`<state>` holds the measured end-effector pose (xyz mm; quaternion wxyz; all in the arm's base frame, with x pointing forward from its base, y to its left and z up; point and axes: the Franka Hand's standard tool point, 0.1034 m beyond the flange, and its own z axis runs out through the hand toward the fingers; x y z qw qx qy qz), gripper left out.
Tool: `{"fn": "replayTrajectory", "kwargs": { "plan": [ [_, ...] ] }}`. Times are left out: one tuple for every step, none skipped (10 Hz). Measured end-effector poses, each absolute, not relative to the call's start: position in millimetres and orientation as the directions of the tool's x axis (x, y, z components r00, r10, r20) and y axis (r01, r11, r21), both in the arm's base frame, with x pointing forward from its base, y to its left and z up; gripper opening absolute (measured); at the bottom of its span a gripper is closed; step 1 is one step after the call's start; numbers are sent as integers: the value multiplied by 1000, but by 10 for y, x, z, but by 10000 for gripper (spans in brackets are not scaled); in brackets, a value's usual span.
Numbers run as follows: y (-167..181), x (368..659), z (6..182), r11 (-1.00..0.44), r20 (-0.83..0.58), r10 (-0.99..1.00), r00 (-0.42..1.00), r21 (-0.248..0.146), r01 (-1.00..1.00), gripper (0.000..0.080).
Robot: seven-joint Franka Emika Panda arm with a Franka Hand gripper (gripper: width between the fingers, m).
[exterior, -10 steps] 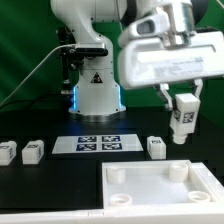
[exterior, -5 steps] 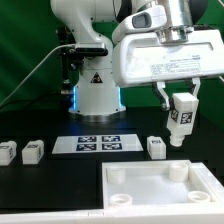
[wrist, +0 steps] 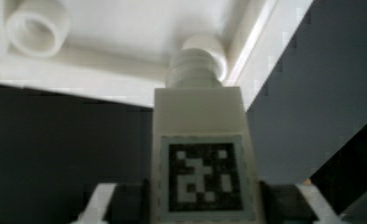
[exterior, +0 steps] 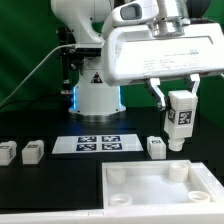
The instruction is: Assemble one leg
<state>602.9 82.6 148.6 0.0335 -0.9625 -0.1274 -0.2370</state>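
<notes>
Cut off by the exterior view's lower and right edges: the large flat white panel with round corner sockets (exterior: 150, 188). Four sockets countable there, and a single one in the blurred wrist view. Hidden behind the big white wrist housing: much of the white robot arm (exterior: 92, 60). Four in number: the tags on the marker board (exterior: 99, 143), flat on the black table (exterior: 40, 185).

Four small white plastic blocks with black-and-white square markers in all. Three loose on the table: two side by side at the exterior view's left (exterior: 8, 153) (exterior: 33, 151), and one (exterior: 156, 147) just beside the marker board on the exterior view's right.

The fourth, the leg (exterior: 181, 117), up in the air, clear of the table, higher than that third block and a little toward the exterior view's right. Pinched by the two-finger gripper (exterior: 178, 98), jaws pressed against its two sides, marker face outward toward the exterior camera. Most of the block hanging below the fingertips.

In the wrist view, fingers (wrist: 105, 203) at either flank of the marked end; at the far end a round peg, seen against the panel's edge. Whether over the panel or short of it, impossible to tell.
</notes>
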Motion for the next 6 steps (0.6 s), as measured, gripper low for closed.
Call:
{"fn": "replayTrajectory", "kwargs": {
  "plan": [
    [845,6048,1499,-967,447,221,867,-17,255,293],
    [848,6047,1494,-967,451,222,864,-15,256,293],
    [843,6044,1487,-967,450,221,865,-15,255,293],
    [844,6044,1485,-967,450,221,865,-15,255,293],
    [839,6038,1454,-966,457,223,861,-12,257,293],
    [820,5996,1310,-967,480,220,849,-6,254,293]
  ]
}}
